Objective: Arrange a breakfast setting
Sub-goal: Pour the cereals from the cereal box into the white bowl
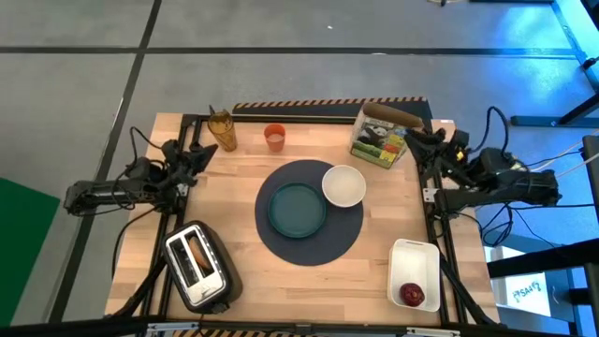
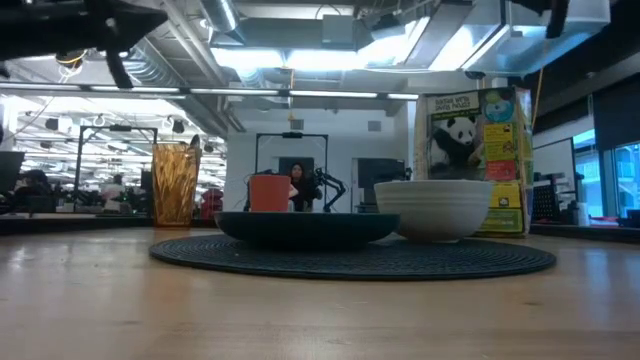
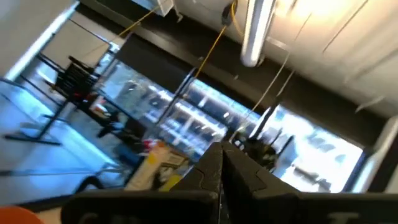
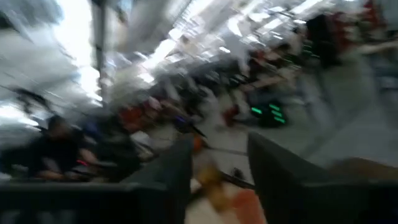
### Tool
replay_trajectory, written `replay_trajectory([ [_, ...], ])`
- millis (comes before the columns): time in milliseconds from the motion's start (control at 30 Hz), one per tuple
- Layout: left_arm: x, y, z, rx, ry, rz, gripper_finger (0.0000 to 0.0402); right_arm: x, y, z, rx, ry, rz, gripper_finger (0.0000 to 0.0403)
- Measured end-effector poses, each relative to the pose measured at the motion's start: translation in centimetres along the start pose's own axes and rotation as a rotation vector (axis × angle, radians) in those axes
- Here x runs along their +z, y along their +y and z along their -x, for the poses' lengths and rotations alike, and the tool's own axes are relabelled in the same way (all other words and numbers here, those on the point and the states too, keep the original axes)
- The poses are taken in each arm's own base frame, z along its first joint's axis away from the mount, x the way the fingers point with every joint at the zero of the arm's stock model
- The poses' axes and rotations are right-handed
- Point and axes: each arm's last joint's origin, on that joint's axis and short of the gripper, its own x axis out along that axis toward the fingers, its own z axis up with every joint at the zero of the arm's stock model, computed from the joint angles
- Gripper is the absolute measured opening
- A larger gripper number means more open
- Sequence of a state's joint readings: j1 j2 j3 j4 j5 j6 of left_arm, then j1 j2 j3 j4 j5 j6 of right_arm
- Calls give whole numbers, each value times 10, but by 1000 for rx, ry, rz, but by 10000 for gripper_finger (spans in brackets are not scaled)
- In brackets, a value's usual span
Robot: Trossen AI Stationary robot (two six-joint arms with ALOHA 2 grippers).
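A round dark-blue mat (image 1: 310, 245) lies at the table's middle. The teal plate (image 1: 298, 208) sits on it, and the white bowl (image 1: 343, 185) stands on the mat's far right part, beside the plate. The orange cup (image 1: 274, 138) and the amber glass (image 1: 223, 131) stand at the far edge. The red fruit (image 1: 412, 295) lies in a white tray (image 1: 416, 257). My left gripper (image 3: 221, 163) is shut, raised at the table's left edge (image 1: 199, 156). My right gripper (image 4: 219, 155) is open with nothing between its fingers, raised at the far right (image 1: 416, 140).
A silver-and-black toaster (image 1: 198, 265) stands at the near left corner, with something brown in its slot. A cereal box with a panda (image 1: 379, 138) stands at the far right, close to my right gripper. Bare wood lies near the front edge between toaster and tray.
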State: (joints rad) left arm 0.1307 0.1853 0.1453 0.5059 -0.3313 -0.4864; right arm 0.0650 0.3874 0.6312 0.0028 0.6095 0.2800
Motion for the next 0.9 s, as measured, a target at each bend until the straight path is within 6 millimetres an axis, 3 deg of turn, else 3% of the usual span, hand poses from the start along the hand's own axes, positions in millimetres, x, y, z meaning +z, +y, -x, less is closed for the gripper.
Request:
replay_trajectory([
  [200,14,-28,-44,-58,105,-178,0,39,4,4,-169,80,182,273],
  [400,10,-47,-96,-47,201,-299,16,66,6,7,-362,212,367,329],
  [700,-3,-49,-153,3,421,-364,143,56,-2,15,-451,470,339,337],
  [900,13,-46,-186,49,437,-381,223,42,6,-9,-449,588,283,337],
])
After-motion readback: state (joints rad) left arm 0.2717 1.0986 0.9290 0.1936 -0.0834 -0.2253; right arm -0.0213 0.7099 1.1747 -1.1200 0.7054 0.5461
